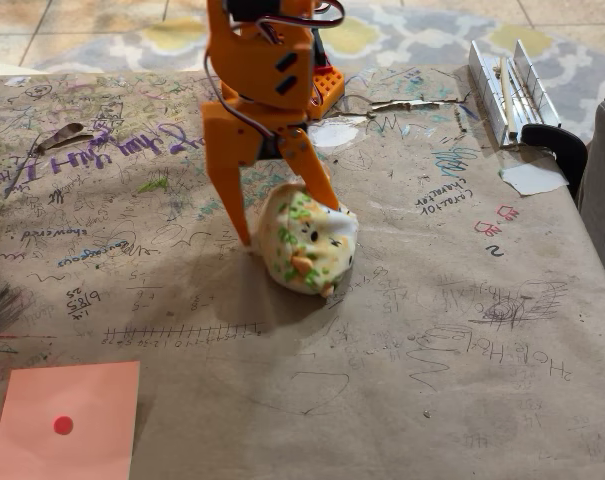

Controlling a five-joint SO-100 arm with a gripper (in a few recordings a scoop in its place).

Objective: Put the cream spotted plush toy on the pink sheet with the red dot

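Clearly the orange jaws (287, 218) stand about half open, straddling the cream spotted plush toy (305, 241): one finger's tip rests on the desk (442, 340) just left of the toy, the other presses its upper right side, likely set to close. Nothing is gripped yet. From the toy, the pink sheet with the red dot (67, 420) lies well apart, toward the lower left.
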